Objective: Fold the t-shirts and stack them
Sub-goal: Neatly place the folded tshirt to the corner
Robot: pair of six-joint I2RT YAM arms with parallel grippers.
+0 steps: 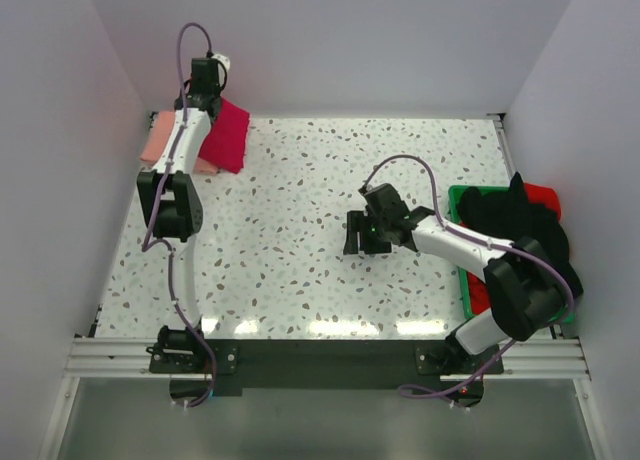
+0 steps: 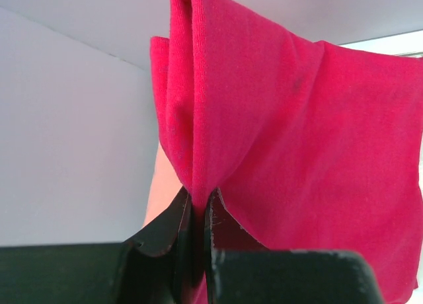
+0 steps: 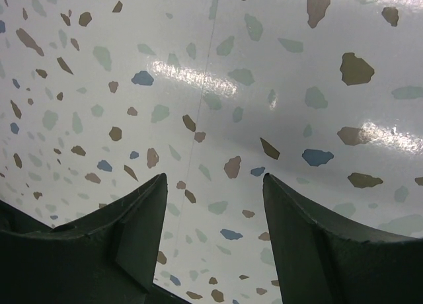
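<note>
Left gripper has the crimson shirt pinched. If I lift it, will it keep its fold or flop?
Probably floppy: the crimson shirt bunches into soft creases where the left gripper pinches it, so unheld layers would likely sag. It looks thin and light, so weight shouldn't strain the grip. Its matte knit probably won't slip.

Bright overhead light, glare patches on the table [image 1: 300, 325].
</note>
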